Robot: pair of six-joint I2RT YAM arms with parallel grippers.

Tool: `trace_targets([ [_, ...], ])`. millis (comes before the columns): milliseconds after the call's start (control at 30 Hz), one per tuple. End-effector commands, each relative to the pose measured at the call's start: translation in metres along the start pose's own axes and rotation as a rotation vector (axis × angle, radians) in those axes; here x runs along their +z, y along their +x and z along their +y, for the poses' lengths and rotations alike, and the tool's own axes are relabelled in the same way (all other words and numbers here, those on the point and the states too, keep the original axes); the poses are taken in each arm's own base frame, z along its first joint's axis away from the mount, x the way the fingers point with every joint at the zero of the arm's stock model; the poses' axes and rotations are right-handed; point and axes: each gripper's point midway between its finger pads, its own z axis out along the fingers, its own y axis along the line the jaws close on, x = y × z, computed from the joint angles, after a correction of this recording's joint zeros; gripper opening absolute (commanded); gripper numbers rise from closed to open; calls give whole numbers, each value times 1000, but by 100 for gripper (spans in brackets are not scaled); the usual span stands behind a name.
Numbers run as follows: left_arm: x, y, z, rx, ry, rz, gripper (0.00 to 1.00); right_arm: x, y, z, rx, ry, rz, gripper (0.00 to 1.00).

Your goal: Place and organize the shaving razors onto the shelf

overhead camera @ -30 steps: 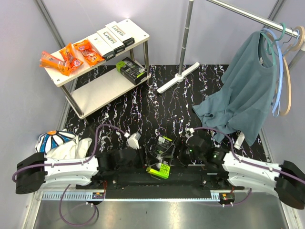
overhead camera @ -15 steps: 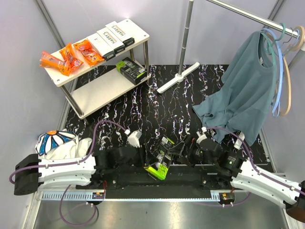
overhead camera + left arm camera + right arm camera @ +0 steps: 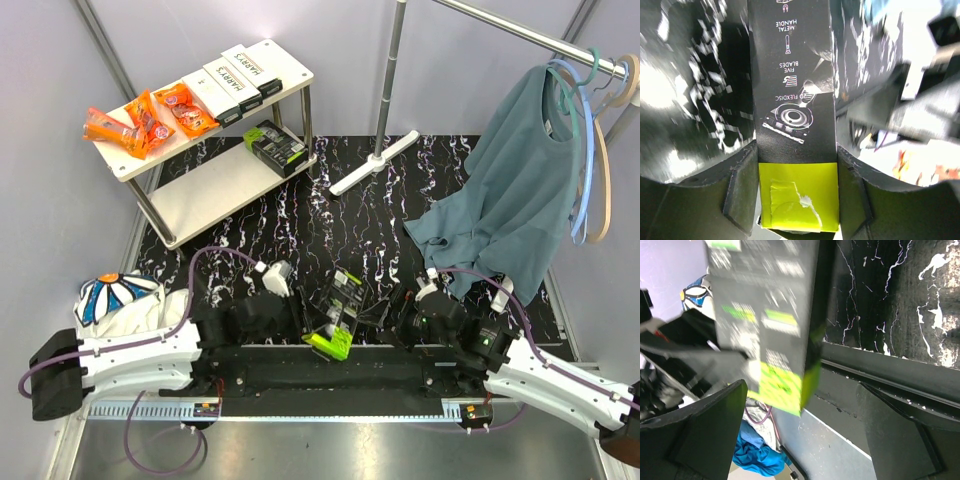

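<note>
Carried a little farther from the near edge than half a second ago, the black-and-lime pack [image 3: 338,310] has moved with the left gripper [image 3: 320,335], whose wrist has come slightly farther in over the worktop [image 3: 300,230]. The pack is held tilted between the two arms, with its lime end low toward the bases and its black end pointing away.

In the left wrist view, the left gripper [image 3: 796,165] is clamped on that lime end, with a finger [image 3: 742,190] against each long edge of the pack [image 3: 792,100]. The right gripper [image 3: 378,315] sits just beside the pack's right side. Seen from its own camera, the right gripper [image 3: 801,385] has its fingers spread wide and grips nothing, and the pack [image 3: 765,305] shows blurred ahead of it.

The left arm lies low along the near edge, reaching right from its base. The right arm reaches left from its base toward the middle.

Well apart, at the far left, stands the shelf [image 3: 215,195]. Its top board carries white HARRY'S boxes [image 3: 240,75] side by side and orange packets [image 3: 140,122]. A second black-and-lime pack [image 3: 275,145] lies at the far end of its lower board.
</note>
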Motion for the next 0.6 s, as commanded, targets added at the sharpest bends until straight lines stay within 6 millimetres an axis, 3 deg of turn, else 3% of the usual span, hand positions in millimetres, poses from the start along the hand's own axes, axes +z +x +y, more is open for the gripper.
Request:
trace_targets([
  [0,-12,-63,-61,-93,218,-183,0,-2,-6,8,-1,-18,-34,100],
  [233,-24,-131,-49,-235,247,-379,0,4,-6,14,-12,-46,-34,100],
  [367,-31,-156,-45,-287,282,-451,0,13,-6,19,-20,-66,-34,100],
  [400,-34,-162,-49,-294,304,-472,0,15,-9,33,-19,-123,-43,100],
  [467,-34,-168,-49,-314,312,-494,0,22,-8,42,-29,-163,-41,100],
  [500,-35,-170,-50,-322,328,-510,0,21,-12,66,-30,-262,-56,100],
  [567,-35,-174,-49,-365,350,-526,0,29,-14,76,-29,-298,-70,100],
])
